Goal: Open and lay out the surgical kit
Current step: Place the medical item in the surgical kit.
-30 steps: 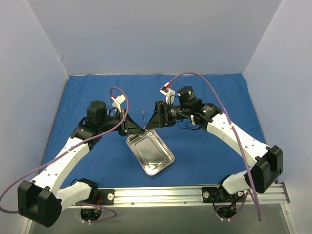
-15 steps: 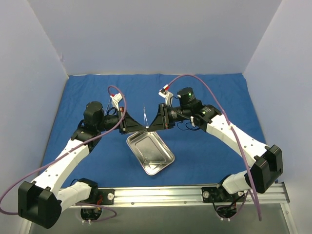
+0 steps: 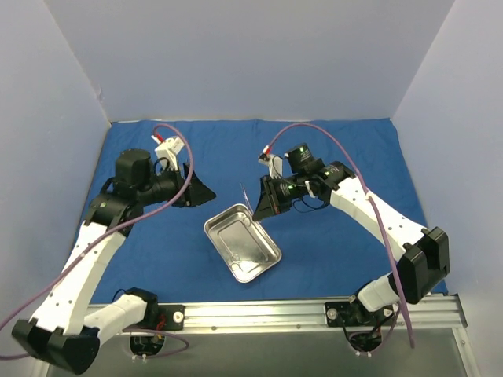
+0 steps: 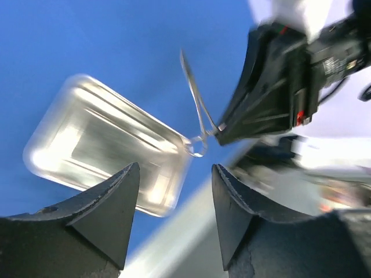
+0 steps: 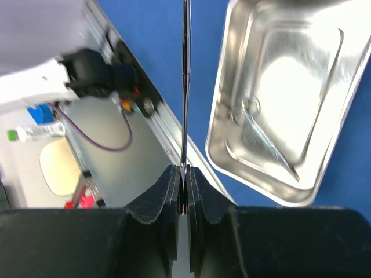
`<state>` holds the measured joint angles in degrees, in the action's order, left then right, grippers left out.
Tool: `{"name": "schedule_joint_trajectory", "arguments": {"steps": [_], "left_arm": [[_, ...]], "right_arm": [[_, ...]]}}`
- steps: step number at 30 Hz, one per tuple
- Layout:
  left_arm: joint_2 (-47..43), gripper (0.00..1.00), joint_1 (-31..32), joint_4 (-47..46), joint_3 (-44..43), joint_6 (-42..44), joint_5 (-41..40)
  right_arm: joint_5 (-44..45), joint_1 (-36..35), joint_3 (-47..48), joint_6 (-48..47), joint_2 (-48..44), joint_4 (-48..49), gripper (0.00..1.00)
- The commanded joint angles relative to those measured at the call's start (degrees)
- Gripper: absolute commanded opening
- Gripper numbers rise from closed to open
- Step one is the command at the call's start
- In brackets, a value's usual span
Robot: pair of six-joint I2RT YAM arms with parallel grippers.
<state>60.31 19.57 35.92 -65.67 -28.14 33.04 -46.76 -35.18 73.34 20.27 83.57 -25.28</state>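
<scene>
Over blue cloth [image 3: 338, 251], pale walls [image 3: 251, 55]: left gripper [image 4: 175, 172] agape; right gripper [image 5: 184, 174] tight on instrument [image 5: 185, 87].

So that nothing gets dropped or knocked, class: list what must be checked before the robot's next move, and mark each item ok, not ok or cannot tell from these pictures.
1. Grip: the right hand is shut on the held instrument: ok.
2. Release: the left hand is open and apart from it: ok.
3. Free ground: the blue cloth lies flat around the tray: ok.
4. Tray emptied: a second instrument lies inside: not ok.
5. Any further instruments located: cannot tell.
</scene>
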Motion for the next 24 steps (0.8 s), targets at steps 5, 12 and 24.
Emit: {"name": "schedule_joint_trajectory", "arguments": {"steps": [5,12,24], "left_arm": [[-10.38,0.61,10.99,10.05,-4.03,28.13,-17.99],[-16.19,0.64,13.73,9.34,-3.24,41.49,-11.53],[-11.01,0.68,29.91,11.97,-7.19,53.26,-17.48]], "right_arm": [[-1.13,-0.94,-0.03,-5.78,-2.88,-12.08,0.0],[-5.44,-6.38,-1.27,-1.65,-5.0,-10.58,0.0],[-13.43,-12.89,3.48,8.72,0.27,-9.18,0.0]]}}
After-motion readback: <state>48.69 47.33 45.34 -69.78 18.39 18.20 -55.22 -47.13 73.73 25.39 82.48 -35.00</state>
